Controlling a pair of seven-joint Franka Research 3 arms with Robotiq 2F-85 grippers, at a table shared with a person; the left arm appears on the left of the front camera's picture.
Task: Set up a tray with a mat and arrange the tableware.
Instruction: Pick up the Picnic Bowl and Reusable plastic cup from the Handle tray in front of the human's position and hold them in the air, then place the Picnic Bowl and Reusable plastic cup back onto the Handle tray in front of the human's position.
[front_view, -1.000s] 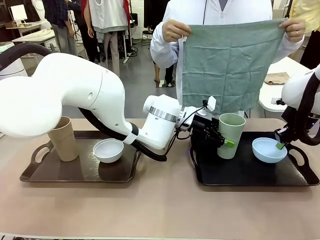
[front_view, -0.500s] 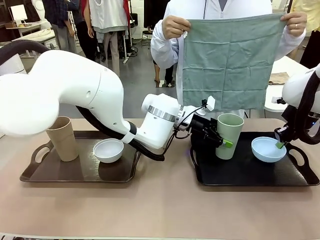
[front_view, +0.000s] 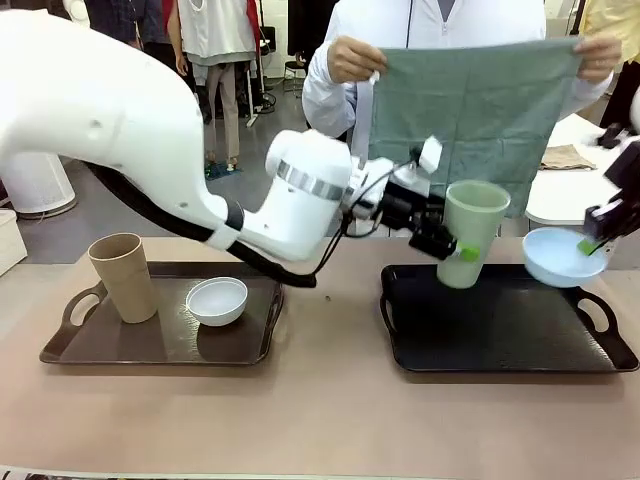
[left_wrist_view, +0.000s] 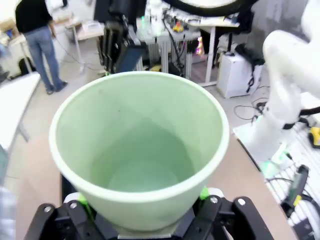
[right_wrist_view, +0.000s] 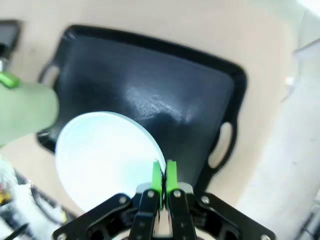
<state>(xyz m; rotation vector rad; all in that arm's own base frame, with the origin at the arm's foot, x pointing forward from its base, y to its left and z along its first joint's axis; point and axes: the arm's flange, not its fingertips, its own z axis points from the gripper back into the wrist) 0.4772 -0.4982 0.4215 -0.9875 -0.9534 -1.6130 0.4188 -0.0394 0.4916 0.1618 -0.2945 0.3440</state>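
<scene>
Above the black tray (front_view: 500, 340) the left gripper (front_view: 460, 250) clasps the pale green tumbler (front_view: 472, 225), seemingly light, stiff and slick, round its lower wall; the right gripper (front_view: 589, 245) pinches the light blue bowl (front_view: 555, 258) by its rim.

Table (front_view: 320, 420): tan top, near edge bare | Side table (front_view: 548, 205): white, far right, behind | Folded beige cloth (front_view: 565, 157): lying on side table | White cylindrical unit (front_view: 40, 185): on floor, far left | Person in jeans (left_wrist_view: 37, 42): standing, left wrist view background

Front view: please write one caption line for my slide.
Held above the black tray: pale green tumbler and light blue bowl; a person holds a green cloth behind.
</scene>
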